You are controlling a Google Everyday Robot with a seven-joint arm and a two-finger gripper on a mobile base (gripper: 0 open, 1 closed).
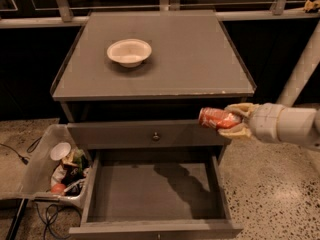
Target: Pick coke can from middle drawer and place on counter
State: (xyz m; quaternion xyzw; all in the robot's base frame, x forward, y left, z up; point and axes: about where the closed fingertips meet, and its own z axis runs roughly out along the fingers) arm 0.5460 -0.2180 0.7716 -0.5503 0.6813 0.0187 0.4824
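My gripper (234, 121) comes in from the right and is shut on the coke can (216, 118), a small red can held lying sideways. The can hangs in the air in front of the cabinet's right side, above the open middle drawer (150, 191) and just below the front edge of the counter (190, 59). The drawer's grey floor is bare, with the arm's shadow on it. The pale arm (287, 124) runs off the right edge.
A round white bowl (129, 51) sits on the counter's left half. The closed drawer front with a round knob (156, 135) is above the open drawer. A clear bin of trash (55, 166) stands on the speckled floor at left. A white post (302, 64) rises at right.
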